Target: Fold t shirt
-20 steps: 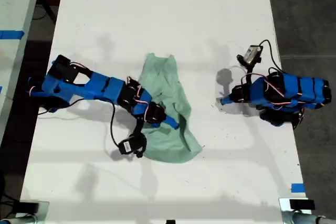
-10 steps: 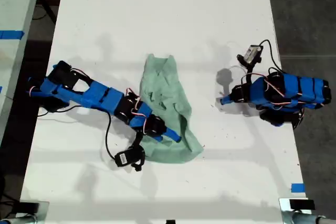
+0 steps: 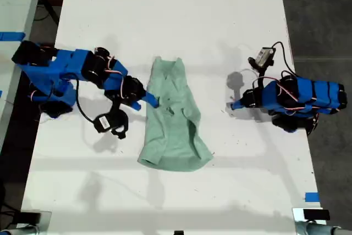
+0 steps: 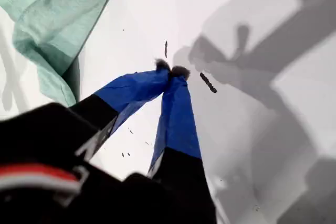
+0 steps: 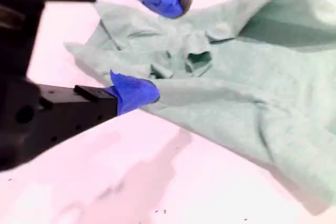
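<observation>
Second arm: on the exterior view's left, blue and black, reaching across the white desk (image 3: 176,20) toward the middle.
My second gripper (image 3: 149,100): at the edge of the t shirt that faces the exterior view's left; jaws spread apart, released, nothing between them. In the second wrist view my second gripper (image 5: 157,45) has one blue fingertip over the cloth and the other at the cloth's border; whether either tip touches the fabric cannot be told.
T shirt (image 3: 173,119): pale mint-green, wrinkled, lying flat on the desk near the middle of the exterior view, between the two arms; narrow toward the far end, wider and rounded toward the near end, with a fold running along the side facing the exterior view's right. Creases and a small pucker show in the second wrist view (image 5: 236,77).
First arm: on the exterior view's right, folded up near the desk edge, well apart from the t shirt.
My first gripper (image 3: 235,104): blue fingertips pressed together over bare desk, clenched on nothing; the first wrist view (image 4: 172,72) shows the tips meeting, with a corner of the t shirt (image 4: 52,30) off to one side.
</observation>
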